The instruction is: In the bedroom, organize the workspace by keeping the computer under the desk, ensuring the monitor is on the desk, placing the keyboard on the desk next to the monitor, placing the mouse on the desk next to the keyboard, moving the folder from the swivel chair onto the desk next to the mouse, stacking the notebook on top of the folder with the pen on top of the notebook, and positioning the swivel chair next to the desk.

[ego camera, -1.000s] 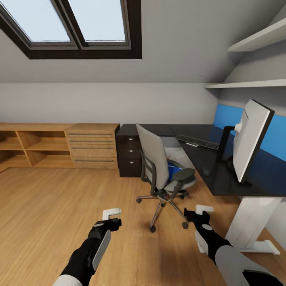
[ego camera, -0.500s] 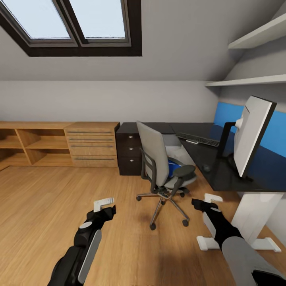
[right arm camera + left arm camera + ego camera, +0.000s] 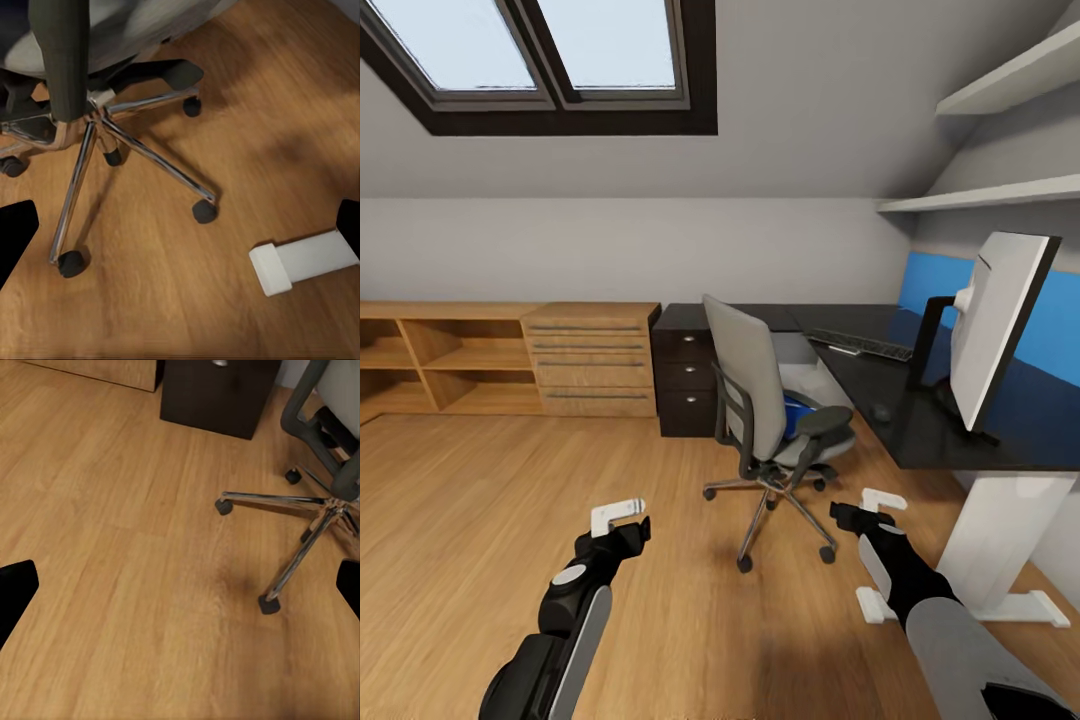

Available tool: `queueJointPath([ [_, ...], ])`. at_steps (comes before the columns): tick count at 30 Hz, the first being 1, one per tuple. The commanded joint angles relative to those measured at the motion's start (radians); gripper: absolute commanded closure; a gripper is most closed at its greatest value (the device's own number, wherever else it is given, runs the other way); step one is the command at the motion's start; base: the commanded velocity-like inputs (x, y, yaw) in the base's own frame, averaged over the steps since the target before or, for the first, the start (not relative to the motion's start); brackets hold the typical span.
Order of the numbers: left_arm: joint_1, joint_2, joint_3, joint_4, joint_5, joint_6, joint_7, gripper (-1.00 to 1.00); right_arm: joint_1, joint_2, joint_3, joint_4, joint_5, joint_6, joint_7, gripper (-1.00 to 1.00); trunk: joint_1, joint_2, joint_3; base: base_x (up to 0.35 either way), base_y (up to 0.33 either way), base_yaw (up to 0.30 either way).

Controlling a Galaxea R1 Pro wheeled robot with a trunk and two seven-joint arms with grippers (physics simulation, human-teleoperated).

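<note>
The robot was in the approach phase, facing the workspace with both arms held low over the wooden floor and nothing grasped. The left gripper [image 3: 622,518] sat at lower centre-left of the head view, the right gripper [image 3: 868,508] at lower centre-right; both were released, their fingertips spread to the outer edges of each wrist view.

The swivel chair [image 3: 760,400] stood at frame centre, just beside the desk [image 3: 900,440] but not tucked under it. Its grey back faced the camera and its seat faced away, toward the inside corner of the desk. The folder [image 3: 793,415] lay flat on the seat, showing as a blue patch between backrest and armrest; its long axis could not be judged.

On the desk, the monitor [image 3: 1000,325] stood upright at right of frame with its pale rear turned toward the camera. The keyboard [image 3: 860,345] lay beyond it, its long axis running from centre toward right of frame, roughly along the desk's inner edge. The mouse [image 3: 881,410] sat near the front edge, well apart from the keyboard.

Judged next step: retrieve the folder. This likely called for closing on the chair and reaching around the backrest and armrest to the seat.
</note>
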Motion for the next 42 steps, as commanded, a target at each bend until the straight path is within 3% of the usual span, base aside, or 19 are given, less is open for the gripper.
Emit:
queueJointPath([
  [1, 0.0, 0.001, -0.001, -0.007, 0.011, 0.004, 0.009, -1.0, 0.0, 0.0, 0.001, -0.003, -0.005, 0.011, -0.003, -1.0, 0.004, -0.008, -0.004, 0.0, 0.0, 0.0],
  [8, 0.0, 0.001, -0.002, -0.016, 0.011, 0.005, 0.009, -1.0, 0.0, 0.0, 0.0, -0.004, -0.004, 0.005, -0.002, -1.0, 0.031, -0.057, -0.026, 0.0, 0.0, 0.0],
  [22, 0.0, 0.001, -0.003, -0.016, 0.011, 0.006, 0.009, -1.0, 0.006, 0.005, 0.0, -0.005, -0.01, -0.073, -0.006, -1.0, 0.084, -0.155, -0.07, 0.0, 0.0, 0.0],
  [23, 0.0, 0.001, -0.003, -0.016, 0.011, 0.006, 0.009, -1.0, 0.006, 0.006, 0.0, -0.005, -0.01, -0.12, -0.005, -1.0, 0.088, -0.162, -0.073, 0.0, 0.0, 0.0],
  [29, 0.0, 0.001, -0.003, -0.016, 0.011, 0.005, 0.009, -1.0, 0.006, 0.006, 0.0, -0.005, -0.009, -0.122, -0.006, -1.0, 0.111, -0.204, -0.092, 0.0, 0.0, 0.0],
  [35, 0.0, 0.005, -0.002, -0.013, 0.009, 0.007, 0.009, -1.0, 0.007, 0.003, -0.001, -0.004, -0.008, -0.142, -0.005, -1.0, 0.111, -0.204, -0.092, 0.0, 0.0, 0.0],
  [39, 0.0, 0.017, -0.002, -0.012, 0.009, 0.007, 0.008, -1.0, 0.01, 0.002, -0.001, 0.011, -0.007, -0.213, -0.005, -1.0, 0.111, -0.204, -0.092, 0.0, 0.0, 0.0],
  [42, 0.0, 0.023, -0.003, -0.012, 0.009, 0.007, 0.008, -1.0, 0.014, 0.001, -0.001, 0.047, -0.006, -0.308, -0.005, -1.0, 0.111, -0.204, -0.092, 0.086, 0.0, 0.0],
])
